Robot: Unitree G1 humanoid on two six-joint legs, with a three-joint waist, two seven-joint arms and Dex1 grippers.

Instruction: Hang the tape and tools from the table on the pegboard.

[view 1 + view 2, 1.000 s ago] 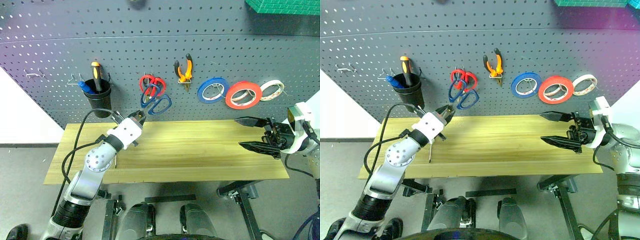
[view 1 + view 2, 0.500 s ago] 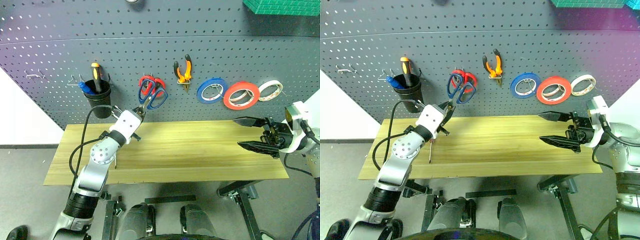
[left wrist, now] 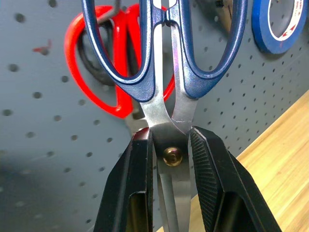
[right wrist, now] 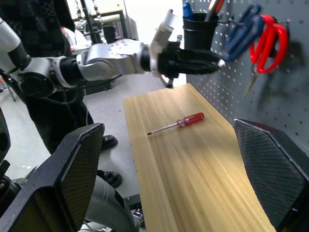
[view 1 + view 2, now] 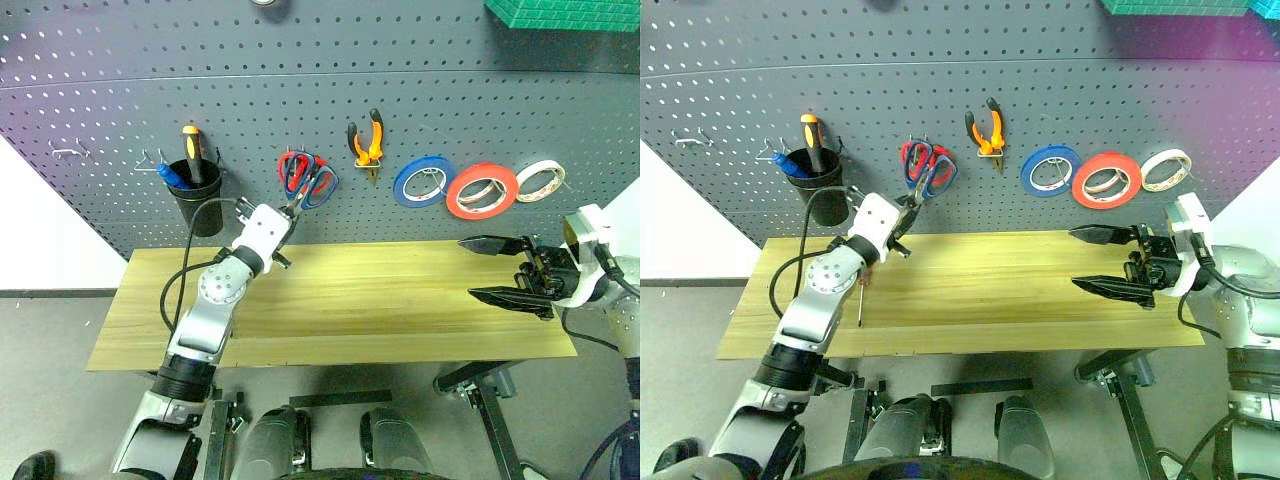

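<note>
The left gripper (image 3: 170,145) clamps the blue-handled scissors (image 3: 166,63) at their pivot (against the pegboard (image 5: 300,60)); the right gripper (image 5: 503,270) gapes empty; its wrist view reveals a screwdriver (image 4: 176,123) on the worktop (image 4: 193,169).

1. The pegboard (image 5: 300,60) stands behind the table (image 5: 400,300); a cup (image 5: 196,196) hangs at its left, holding two screwdrivers.
2. Right of the cup hang scissors (image 5: 296,172); then pliers (image 5: 367,140); then three tape rolls in a row, the tape (image 5: 483,190) in the middle.
3. A second pair of scissors (image 3: 166,72) sits just in front of the hung pair.
4. A slim screwdriver (image 4: 177,123) lies on the table's left part.
</note>
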